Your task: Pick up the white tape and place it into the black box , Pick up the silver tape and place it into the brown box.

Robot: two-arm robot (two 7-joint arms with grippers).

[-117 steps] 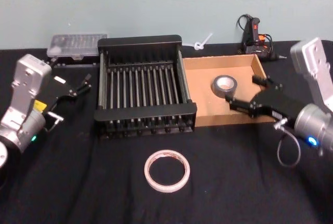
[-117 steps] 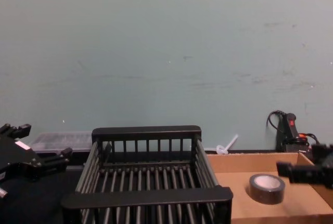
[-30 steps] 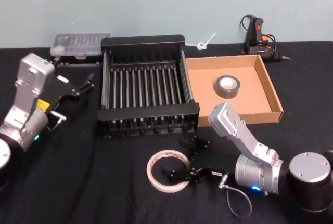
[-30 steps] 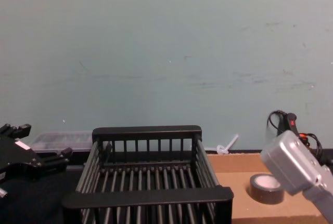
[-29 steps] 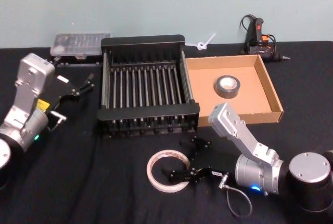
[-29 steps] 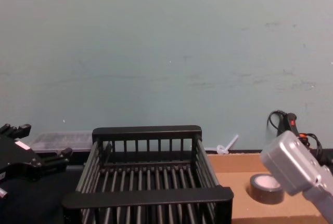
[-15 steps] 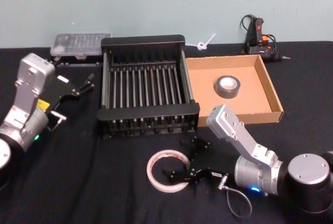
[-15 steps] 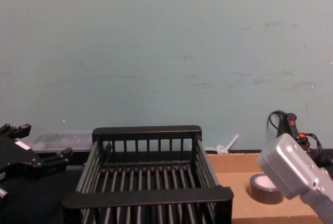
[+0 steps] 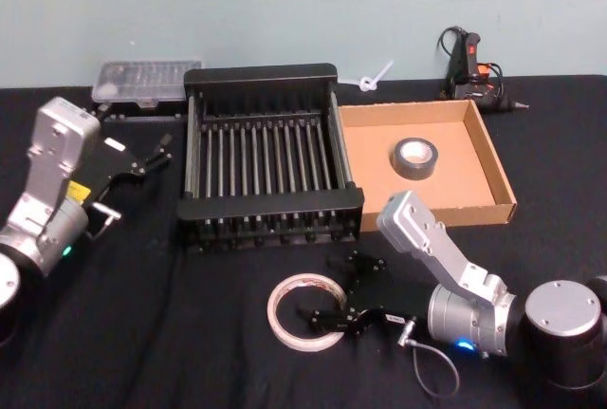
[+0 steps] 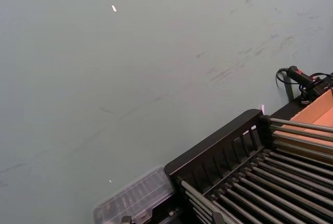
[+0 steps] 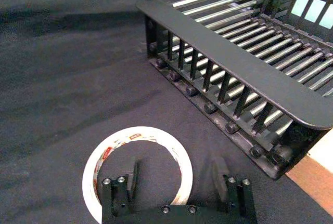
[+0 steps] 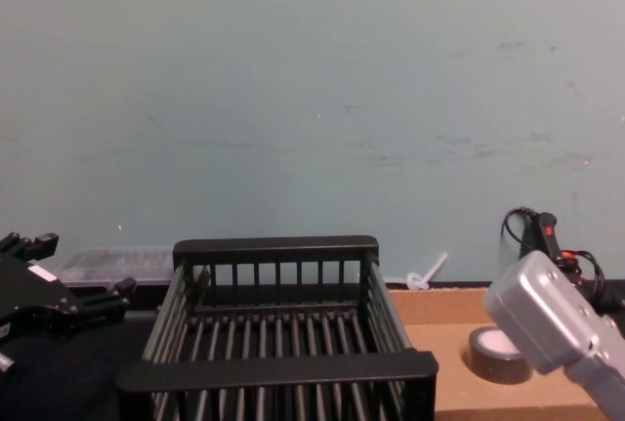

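On black table (image 9: 142, 333), near side: white tape (image 9: 305, 311) lying flat, not yet lifted, well short of black box (image 9: 268, 158). Black box empty as far as slats show. Silver tape (image 9: 413, 157) already sitting in brown box (image 9: 497, 172), toward its middle, so that half looks done. Remaining: grab white roll, carry over crate's near rim, drop inside.

Right gripper (image 9: 340, 299) low at white tape's right edge, fingers spread wide, nothing held. From right wrist view: one finger (image 11: 132, 174) down inside roll's hole, the other (image 11: 220, 172) outside ring on the crate side, roll wall between them. Contact with tape: cannot tell for sure; looks just above or barely touching. Judged step: straddling ring wall, ready to close. Pinch on a thin flat ring could slip or tip the roll if closed off-centre.

Left gripper (image 9: 149, 158) parked at left of black box, off the table surface, fingers apart, empty. Near clear plastic case (image 9: 145, 81), not touching it.
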